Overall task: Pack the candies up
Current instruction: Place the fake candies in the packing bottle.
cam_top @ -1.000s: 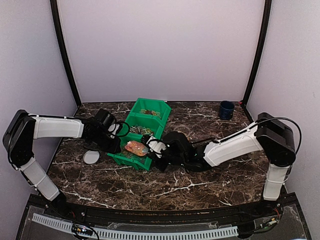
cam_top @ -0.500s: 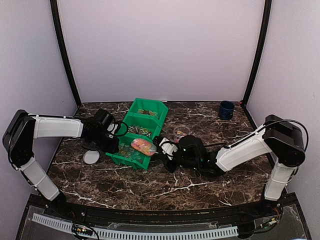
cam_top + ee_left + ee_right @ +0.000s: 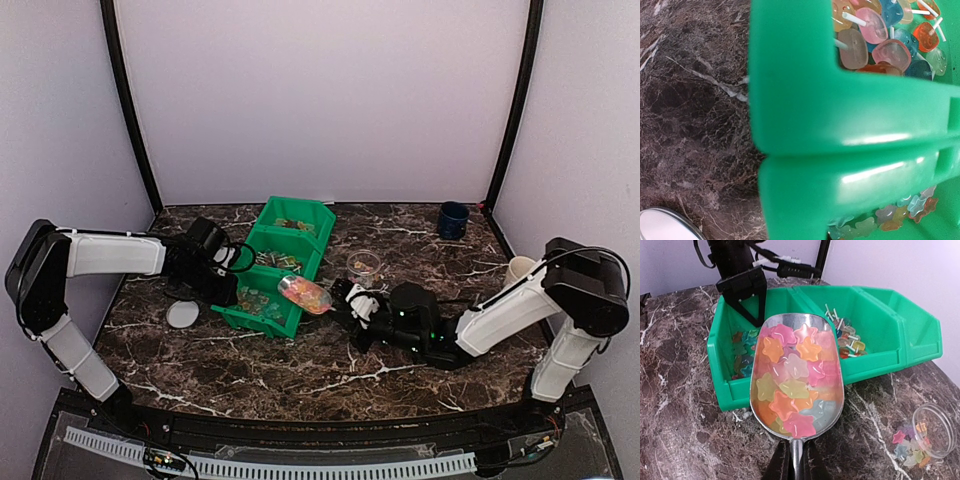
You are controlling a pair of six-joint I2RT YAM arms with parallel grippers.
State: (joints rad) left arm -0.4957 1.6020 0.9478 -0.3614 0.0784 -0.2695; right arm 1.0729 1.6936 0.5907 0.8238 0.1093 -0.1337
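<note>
Scoop point(image 3: 790, 320) was bare metal, smooth, with a satin sheen. Candies point(image 3: 790, 405) in it were translucent and glossy (jelly-like in look). The 3-compartment bin point(image 3: 840, 150) was green plastic, smooth and shiny. Table point(image 3: 680, 405) was dark, white-veined marble pattern, polished. Jar point(image 3: 940, 422) was clear, smooth plastic.

Right gripper point(image 3: 342, 299) is retracting rightward with its arm, carrying the scoop point(image 3: 305, 294). The scoop, loaded with candies point(image 3: 792, 380), is travelling from over the bin's point(image 3: 252, 321) near compartment out past its right edge, closing on the jar point(image 3: 364, 264). The jar and a cream cup point(image 3: 520, 268) are coming into view from behind the arm.
</note>
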